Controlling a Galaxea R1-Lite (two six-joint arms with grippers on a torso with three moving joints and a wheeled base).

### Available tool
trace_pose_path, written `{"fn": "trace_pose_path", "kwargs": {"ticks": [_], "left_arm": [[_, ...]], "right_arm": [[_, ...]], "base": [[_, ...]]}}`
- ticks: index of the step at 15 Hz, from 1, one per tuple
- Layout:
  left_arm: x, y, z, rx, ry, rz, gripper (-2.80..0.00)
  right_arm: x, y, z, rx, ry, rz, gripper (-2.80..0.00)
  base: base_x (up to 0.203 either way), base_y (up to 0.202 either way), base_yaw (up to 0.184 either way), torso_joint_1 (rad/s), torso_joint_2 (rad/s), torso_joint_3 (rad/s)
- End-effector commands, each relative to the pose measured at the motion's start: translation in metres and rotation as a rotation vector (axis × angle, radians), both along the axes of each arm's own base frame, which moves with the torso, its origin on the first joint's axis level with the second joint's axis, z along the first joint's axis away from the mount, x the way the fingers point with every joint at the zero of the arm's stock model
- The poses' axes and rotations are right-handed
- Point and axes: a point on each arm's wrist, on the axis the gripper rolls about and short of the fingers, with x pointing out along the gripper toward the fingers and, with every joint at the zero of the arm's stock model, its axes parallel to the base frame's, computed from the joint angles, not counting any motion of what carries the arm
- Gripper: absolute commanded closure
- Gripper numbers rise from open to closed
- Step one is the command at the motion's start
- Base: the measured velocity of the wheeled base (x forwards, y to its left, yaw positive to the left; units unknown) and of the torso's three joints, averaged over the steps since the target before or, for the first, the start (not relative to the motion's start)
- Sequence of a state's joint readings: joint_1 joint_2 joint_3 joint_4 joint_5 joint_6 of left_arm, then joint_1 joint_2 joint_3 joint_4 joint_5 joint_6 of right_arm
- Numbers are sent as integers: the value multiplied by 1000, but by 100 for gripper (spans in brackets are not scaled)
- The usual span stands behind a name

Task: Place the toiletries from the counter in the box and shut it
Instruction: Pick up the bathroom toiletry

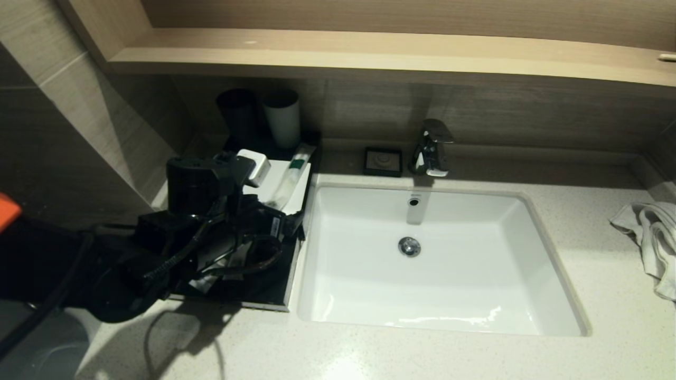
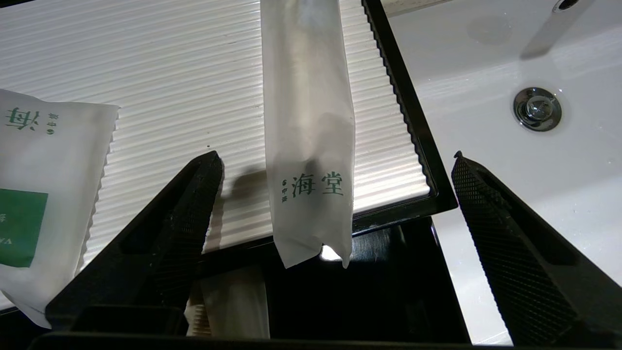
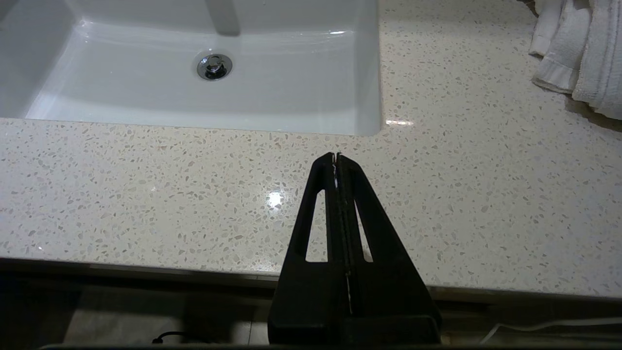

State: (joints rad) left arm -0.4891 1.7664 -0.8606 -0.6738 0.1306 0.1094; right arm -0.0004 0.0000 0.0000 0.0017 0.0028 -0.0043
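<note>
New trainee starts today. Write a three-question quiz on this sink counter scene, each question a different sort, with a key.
1. True or false: the left gripper is shut on the long white sachet.
2. The folded towel lies on which side of the sink: A robot's left, B robot's right?
3. Fill in: the right gripper hangs over the speckled ______, shut.

Key: 1 false, it is open with the sachet between its fingers; 2 B; 3 counter.
</note>
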Motion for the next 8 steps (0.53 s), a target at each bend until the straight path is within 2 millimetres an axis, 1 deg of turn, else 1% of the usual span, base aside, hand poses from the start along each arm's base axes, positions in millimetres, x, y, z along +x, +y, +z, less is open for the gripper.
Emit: {"fn": "trace_pose_path", "kwargs": {"ticks": [1,8], "left_arm": [[0,0,1,-1,-5,1,-280],[0,0,0,-2,-4,1,-280]], "right_arm": [[0,0,0,0,0,1,0],[0,0,0,0,0,1,0]], "base": [[0,0,0,0,0,0],[0,0,0,0,0,0]]}}
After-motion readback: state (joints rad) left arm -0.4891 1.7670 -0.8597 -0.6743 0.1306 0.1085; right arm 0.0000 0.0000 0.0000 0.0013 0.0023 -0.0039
